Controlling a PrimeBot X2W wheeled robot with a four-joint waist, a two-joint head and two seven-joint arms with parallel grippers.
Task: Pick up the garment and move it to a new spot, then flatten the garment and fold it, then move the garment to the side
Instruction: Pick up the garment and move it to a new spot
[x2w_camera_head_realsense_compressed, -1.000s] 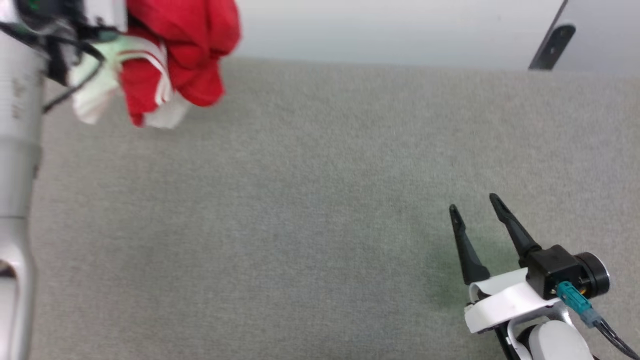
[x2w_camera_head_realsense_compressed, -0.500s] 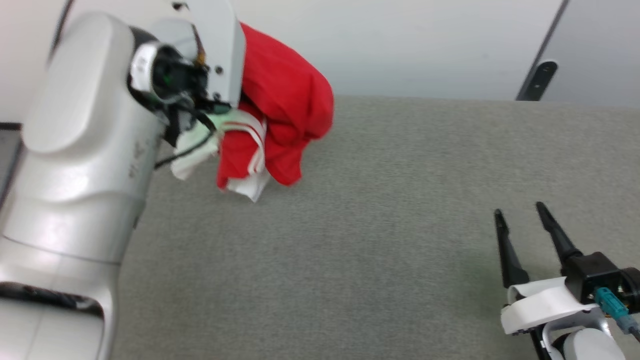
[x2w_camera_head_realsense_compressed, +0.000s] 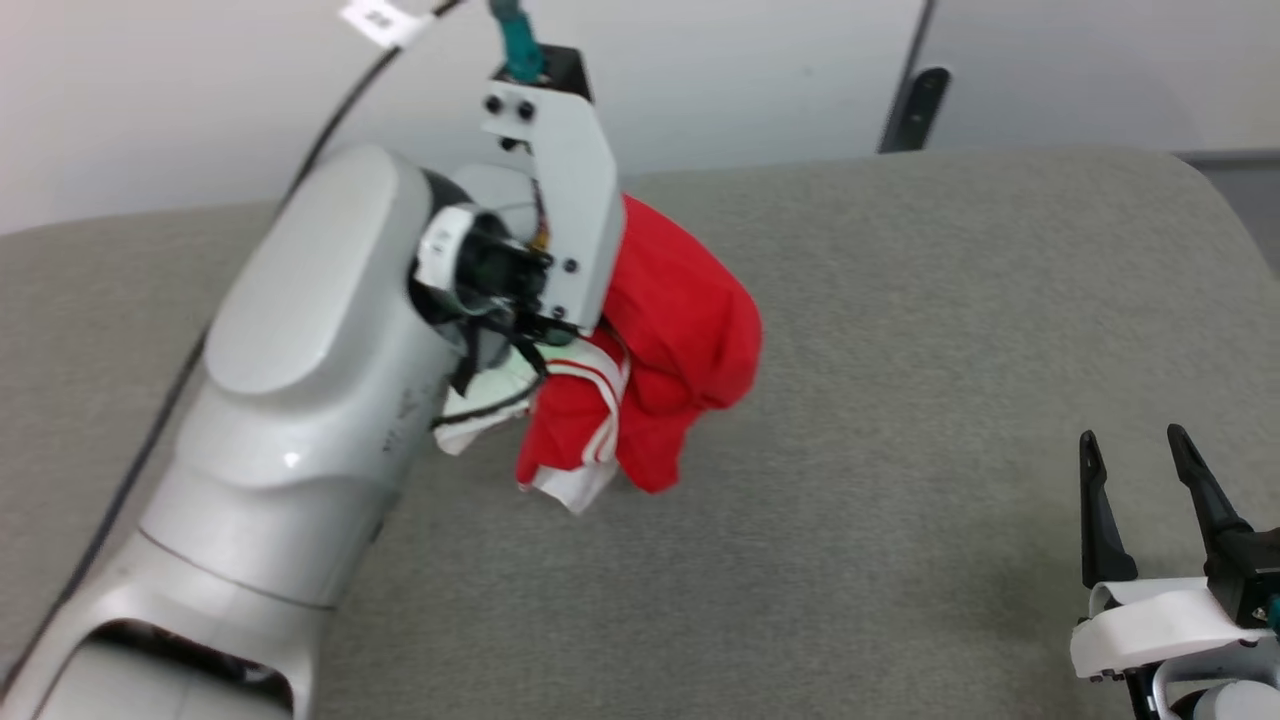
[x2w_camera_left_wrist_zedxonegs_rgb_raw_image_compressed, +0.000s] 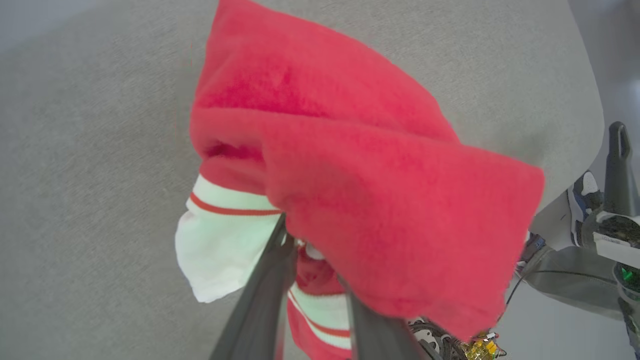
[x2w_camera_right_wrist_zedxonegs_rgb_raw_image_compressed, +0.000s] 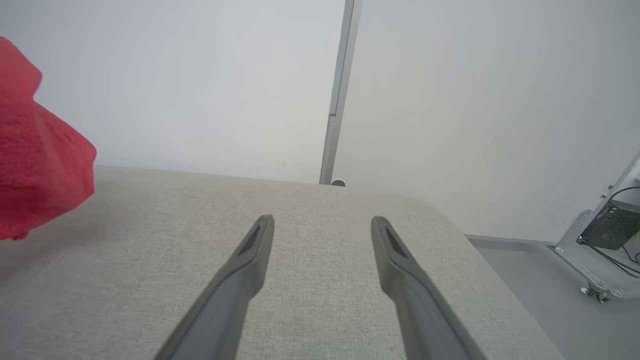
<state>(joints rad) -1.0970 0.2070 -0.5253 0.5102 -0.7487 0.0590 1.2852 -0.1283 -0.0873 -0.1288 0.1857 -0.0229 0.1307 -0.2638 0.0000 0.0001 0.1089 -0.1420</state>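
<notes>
The broad grey fabric-covered table (x2w_camera_head_realsense_compressed: 900, 330) is the surface to work on, and the step in hand looks like carrying the load to a fresh spot on it. The pale, glossy left arm (x2w_camera_head_realsense_compressed: 300, 400) reaches out over the middle of the table. From it hangs the garment (x2w_camera_head_realsense_compressed: 680, 340), a red jersey T-shirt with white, red-striped sleeve trim, bunched into a lump above the table's centre. Whether its lowest white hem brushes the table I cannot tell.

The left gripper (x2w_camera_left_wrist_zedxonegs_rgb_raw_image_compressed: 312, 260) has its dark fingers pinched on a thick wad of cloth near the sleeve. The grip takes several layers, so I would lower slowly until the hanging end lands on the table, then drag sideways to let the layers trail out before letting go.

The right gripper (x2w_camera_head_realsense_compressed: 1133, 440) waits over the table's near right part, fingers spread wide and holding nothing. It looks well placed to catch a free edge for flattening.
</notes>
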